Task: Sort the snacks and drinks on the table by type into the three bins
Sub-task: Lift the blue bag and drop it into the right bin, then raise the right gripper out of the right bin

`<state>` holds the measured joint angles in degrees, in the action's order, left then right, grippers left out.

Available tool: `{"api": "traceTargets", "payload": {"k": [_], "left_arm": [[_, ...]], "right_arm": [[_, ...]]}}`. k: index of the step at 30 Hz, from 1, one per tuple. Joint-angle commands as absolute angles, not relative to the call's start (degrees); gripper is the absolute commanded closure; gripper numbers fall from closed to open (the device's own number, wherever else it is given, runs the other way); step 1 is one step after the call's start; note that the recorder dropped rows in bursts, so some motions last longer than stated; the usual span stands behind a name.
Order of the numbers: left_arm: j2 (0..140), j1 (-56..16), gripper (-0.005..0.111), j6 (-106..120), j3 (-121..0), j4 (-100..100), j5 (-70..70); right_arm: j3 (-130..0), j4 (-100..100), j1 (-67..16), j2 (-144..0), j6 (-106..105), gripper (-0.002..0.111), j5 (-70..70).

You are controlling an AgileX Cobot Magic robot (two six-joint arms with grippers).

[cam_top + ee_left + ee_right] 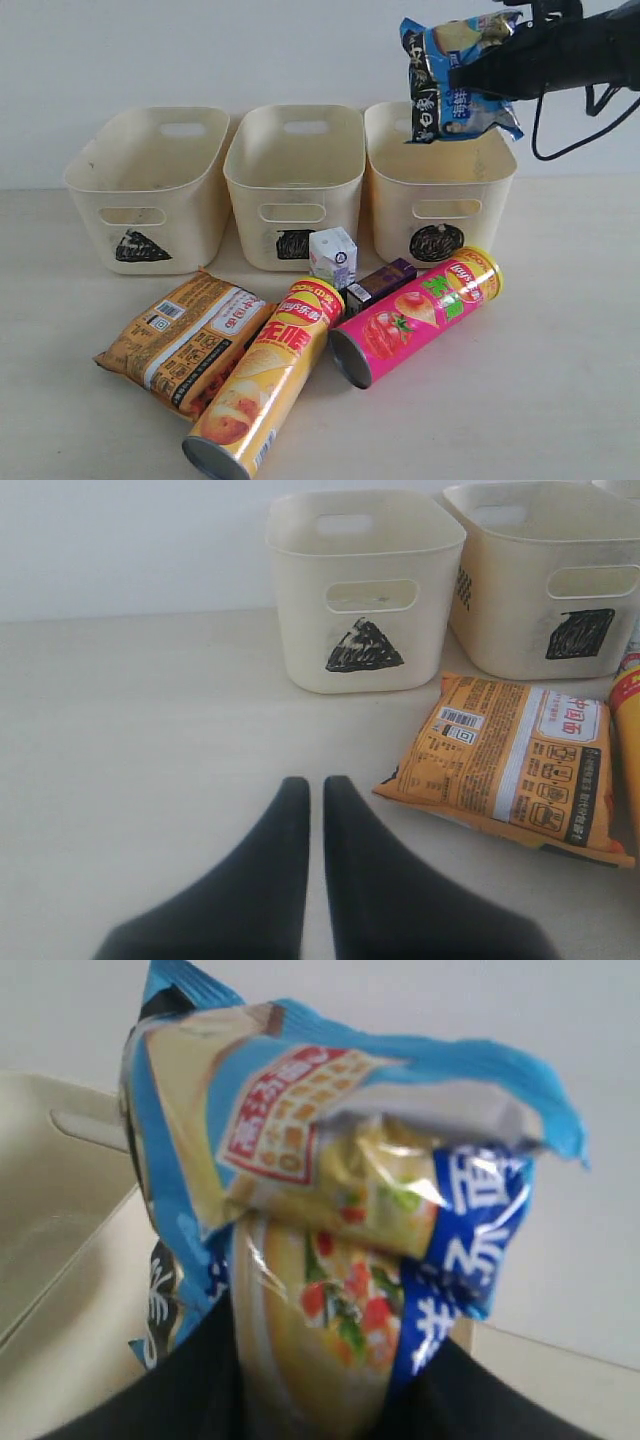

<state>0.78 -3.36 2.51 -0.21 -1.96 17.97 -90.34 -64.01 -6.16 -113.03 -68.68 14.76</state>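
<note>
– Over the circle bin (392, 205), what's hanging?
– Shiny blue-black bag (430, 100). The right gripper (460, 78) is clamped across its middle, and the film is bunched and folded in the right wrist view. The bag looks to be above the bin's opening, not down in it.
– Handling?
– Judged light, soft and crinkly, with slick foil. The contents probably crush if squeezed hard. A mid-body pinch looks the safest hold, since a grab on the edge seam could slip.
– Left side?
– Left gripper (315, 790) sits well above the table (560, 380), fingers almost together with nothing between them. The orange-brown bag (185, 340) lies flat near it, and the triangle bin (100, 200) is beyond.
– Everything else?
– Yellow chip tube (265, 390) is on its side just beside the orange-brown bag. Pink chip tube (415, 315) is also lying down. White carton (333, 257) stands upright in front of the square bin (250, 220), and the purple carton (380, 282) sits between the two tube tops. No contents show in the triangle or square bins from here.
– Tubes?
– Likely stiff and light, and round, so they may roll. Best gripped across the barrel.
– Surface, room?
– Pale beige tabletop with faint grain, smooth and flat. Plain white wall (200, 50) sits behind the bins. A black cable (545, 140) loops off the right arm.
</note>
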Motion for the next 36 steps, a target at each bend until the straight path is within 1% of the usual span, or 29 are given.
{"api": "traceTargets", "payload": {"k": [1,8,10,13,19,21,22,29,31,32,33,35,36], "left_arm": [[0.34,-3.20,0.102,2.59,0.00,-2.40,17.58],[0.34,-3.20,0.102,2.59,0.00,-2.40,17.58],[0.34,-3.20,0.102,2.59,0.00,-2.40,17.58],[0.34,-3.20,0.102,2.59,0.00,-2.40,17.58],[0.34,-3.20,0.102,2.59,0.00,-2.40,17.58],[0.34,-3.20,0.102,2.59,0.00,-2.40,17.58],[0.34,-3.20,0.102,2.59,0.00,-2.40,17.58],[0.34,-3.20,0.102,2.59,0.00,-2.40,17.58],[0.34,-3.20,0.102,2.59,0.00,-2.40,17.58],[0.34,-3.20,0.102,2.59,0.00,-2.40,17.58],[0.34,-3.20,0.102,2.59,0.00,-2.40,17.58],[0.34,-3.20,0.102,2.59,0.00,-2.40,17.58],[0.34,-3.20,0.102,2.59,0.00,-2.40,17.58]], "right_arm": [[-93.46,-64.66,-6.43,-117.02,-69.16,0.108,13.21],[-96.45,-65.04,-7.10,-121.59,-68.56,0.108,13.33],[-97.04,-65.04,-7.56,-122.27,-68.56,0.102,13.14],[-97.32,-65.04,-8.12,-122.50,-69.06,0.084,13.09],[-97.32,-65.04,-8.51,-122.50,-69.07,0.037,11.33],[-97.32,-65.04,-8.51,-122.50,-68.96,0.026,10.69],[-97.32,-65.04,-8.51,-122.50,-68.96,0.024,10.57],[-97.32,-65.04,-8.51,-121.05,-68.96,0.025,11.31],[-97.32,-64.26,-8.51,-119.65,-68.96,0.026,12.97],[-97.32,-63.99,-8.51,-119.09,-68.96,0.029,14.26],[-97.32,-63.74,-8.51,-118.38,-68.96,0.034,15.72],[-97.32,-62.80,-8.51,-117.01,-68.68,0.050,18.32],[-97.32,-61.70,-8.51,-116.31,-68.11,0.061,20.09]]}}
